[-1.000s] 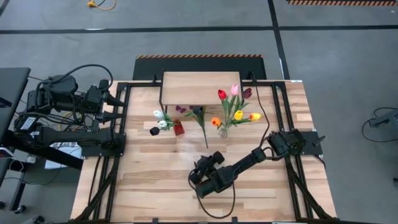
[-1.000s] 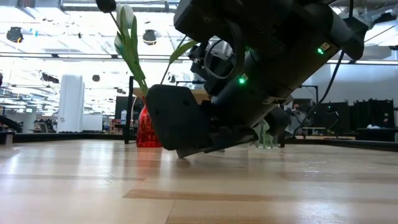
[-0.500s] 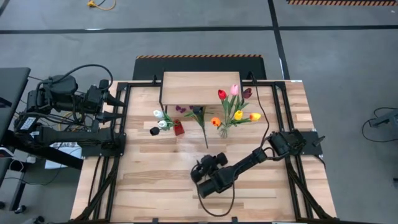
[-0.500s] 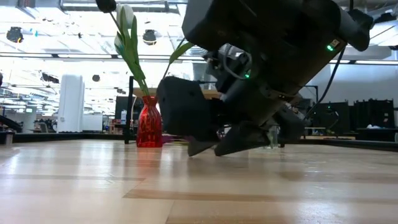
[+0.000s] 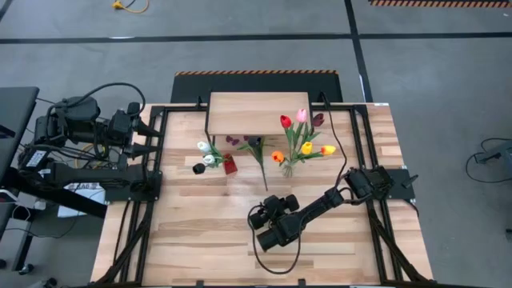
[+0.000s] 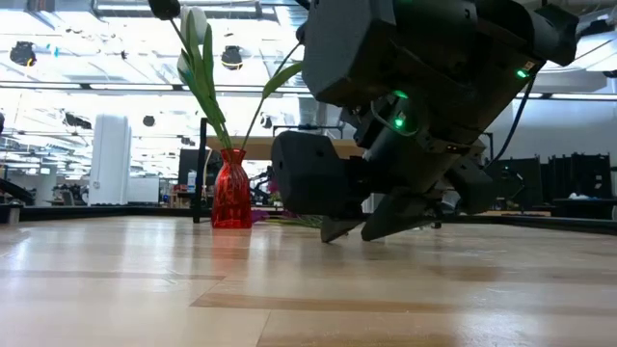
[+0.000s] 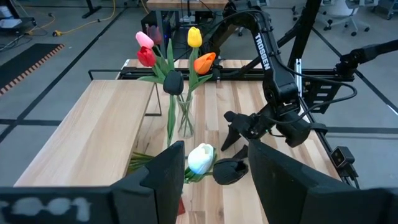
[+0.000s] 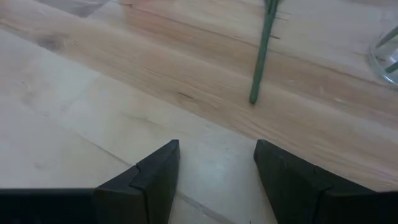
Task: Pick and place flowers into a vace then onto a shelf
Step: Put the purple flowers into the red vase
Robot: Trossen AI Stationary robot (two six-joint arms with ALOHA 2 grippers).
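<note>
A green-stemmed flower (image 5: pixel 261 166) lies flat on the table in front of the shelf (image 5: pixel 258 112), its cut stem end (image 8: pixel 253 98) pointing at the near edge. My right gripper (image 5: pixel 266 205) hovers low and open just short of that end, with nothing between its fingers (image 8: pixel 155 171). A clear vase (image 5: pixel 287 168) stands upright holding several tulips. A red vase (image 5: pixel 230 166) holds white and black tulips. My left gripper (image 7: pixel 217 180) waits open, raised off the table's left side.
A purple sprig (image 5: pixel 232 140) lies by the shelf's near edge. The clear vase (image 8: pixel 385 56) stands close to the right of the lying stem. Black frame rails (image 5: pixel 360 152) run along both table sides. Bare planks (image 5: pixel 192 232) stretch toward the near edge.
My right gripper has shifted a little toward the far and right edges, nearer the lying stem's end, and has rolled about its own axis and tipped. Its fingers stay open. The flowers and vases have not moved.
</note>
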